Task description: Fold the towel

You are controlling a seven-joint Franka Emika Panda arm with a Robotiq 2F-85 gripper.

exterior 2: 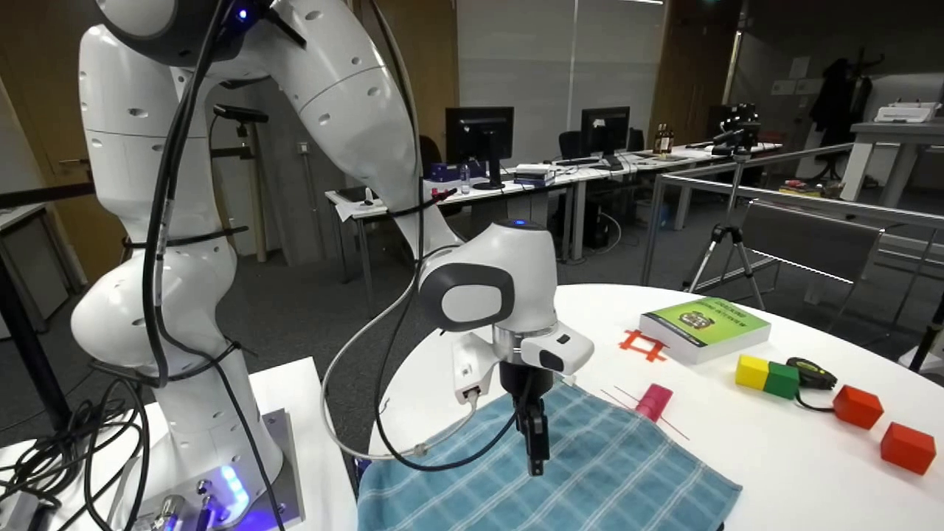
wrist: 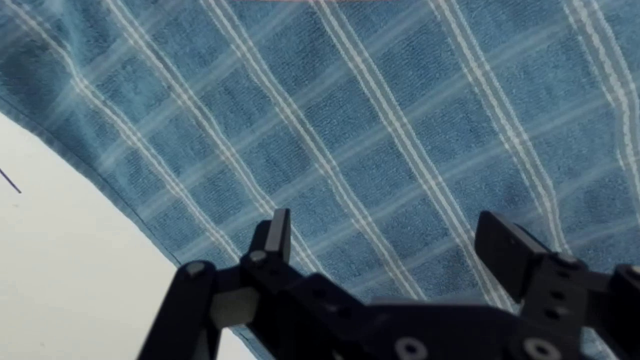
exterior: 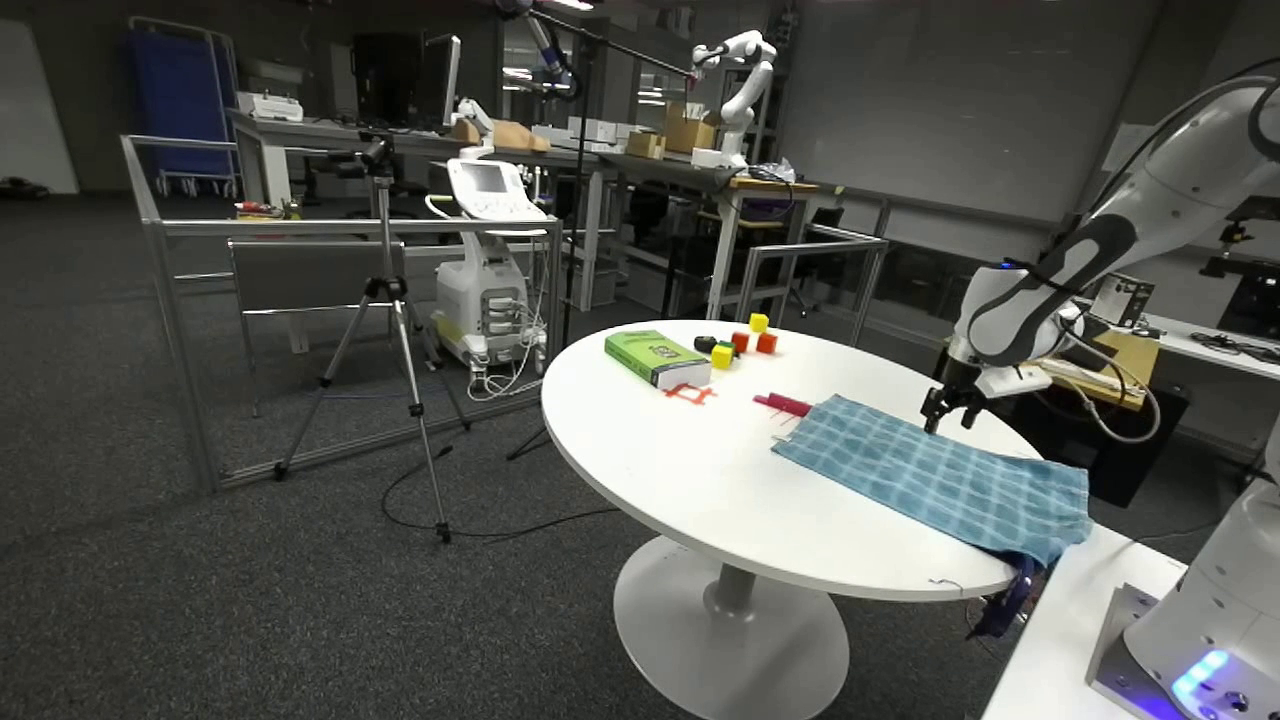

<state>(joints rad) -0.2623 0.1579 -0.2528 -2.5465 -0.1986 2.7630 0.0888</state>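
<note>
Round and white, the table bears your blue checked towel, nearly flat on the side near the robot base. Over it hangs your gripper, jaws well apart, holding nothing. You're probably lining up a grasp; next, lower to an edge and pinch. Beyond lies a green book.

Towel: near part cut off by the bottom edge in an exterior view; runs past left and right edges in the wrist view. Gripper: base cut off at the bottom of the wrist view, blurred. Gripper-towel contact: none. Arm: cut off by the right edge in an exterior view. Dark blue object, same view: upper end hidden by the towel; identity unclear. Book: lettering too small to read there.
</note>
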